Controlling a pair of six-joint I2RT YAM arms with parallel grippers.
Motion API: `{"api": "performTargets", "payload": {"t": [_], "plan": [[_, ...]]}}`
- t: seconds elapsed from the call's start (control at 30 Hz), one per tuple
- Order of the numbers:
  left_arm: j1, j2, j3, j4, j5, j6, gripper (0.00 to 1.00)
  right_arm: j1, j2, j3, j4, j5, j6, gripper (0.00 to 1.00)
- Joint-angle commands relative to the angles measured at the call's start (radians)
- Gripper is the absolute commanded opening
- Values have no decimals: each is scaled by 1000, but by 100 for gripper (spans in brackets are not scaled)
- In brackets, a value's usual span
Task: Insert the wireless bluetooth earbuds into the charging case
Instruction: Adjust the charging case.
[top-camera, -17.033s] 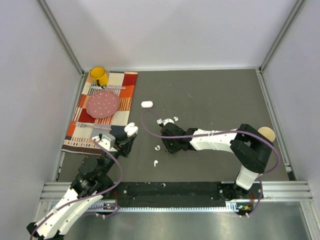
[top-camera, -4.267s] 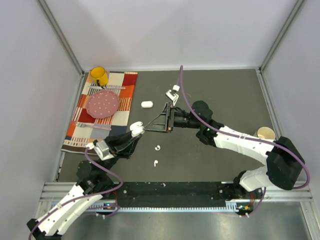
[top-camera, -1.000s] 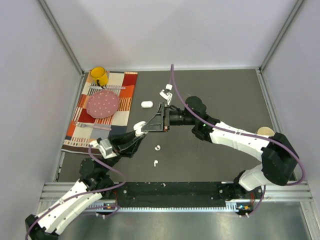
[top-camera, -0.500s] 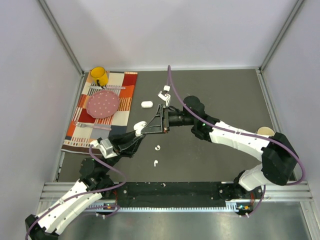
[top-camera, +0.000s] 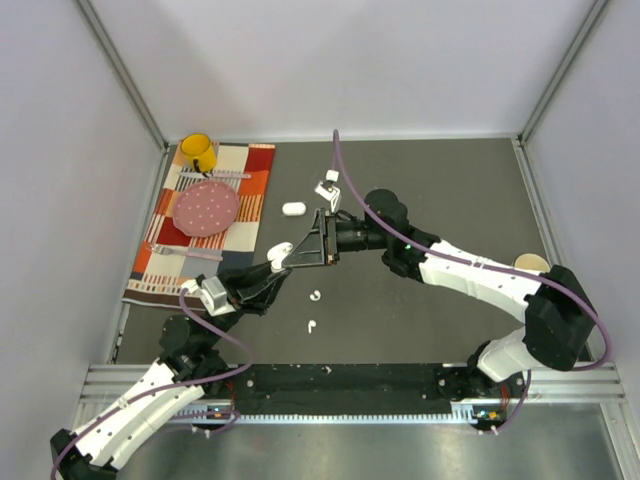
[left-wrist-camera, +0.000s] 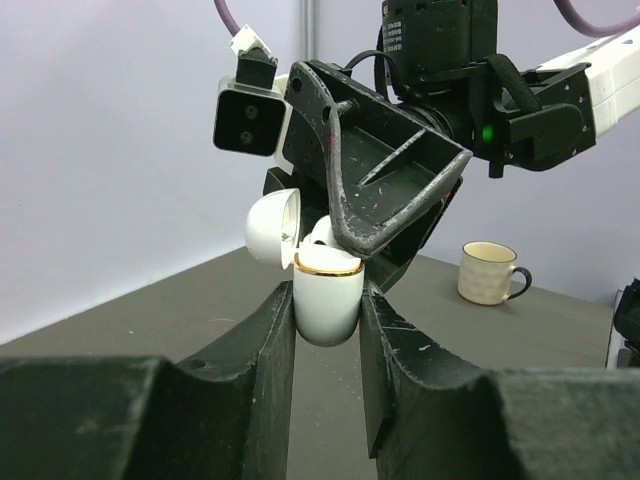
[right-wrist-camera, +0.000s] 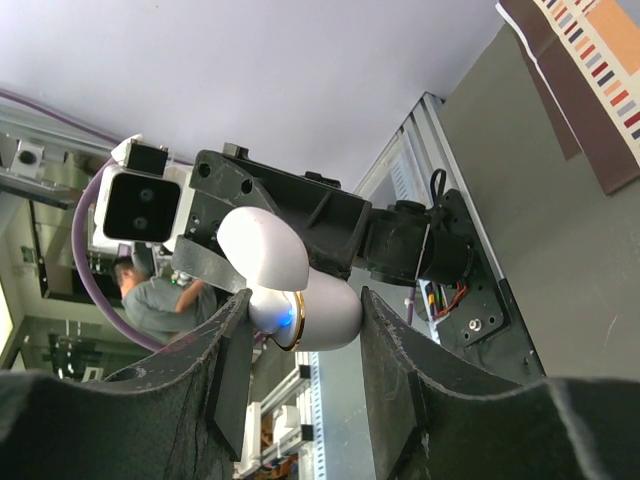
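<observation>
Left wrist view, first entry: charging case (left-wrist-camera: 328, 305), white with a gold rim, lid (left-wrist-camera: 272, 228) swung open, clamped upright in the narrow jaws of the left end effector (top-camera: 272, 265) and raised off the counter (top-camera: 430, 190), presumably to present its mouth to the other arm. Right end effector (right-wrist-camera: 306, 305): fingers straddle the case body; they are closed on it and hold it too. White lump (left-wrist-camera: 322, 232) at the case mouth, half hidden behind a black finger, possibly an earbud. Wireless bluetooth earbuds (top-camera: 316, 296): two lie loose on the counter below.
</observation>
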Motion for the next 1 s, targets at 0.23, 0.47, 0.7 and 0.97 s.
{"api": "performTargets", "payload": {"t": [0.23, 0.47, 0.7, 0.97], "plan": [[-3, 17, 22, 21, 36, -10, 16, 19, -1, 95, -113, 37, -90, 29], [-3, 28, 23, 32, 29, -8, 21, 26, 10, 102, -120, 31, -90, 29], [-3, 37, 19, 62, 22, -8, 30, 30, 18, 102, -113, 25, -82, 29], [-3, 47, 13, 84, 33, -8, 36, 32, 27, 100, -87, 16, -61, 29]]}}
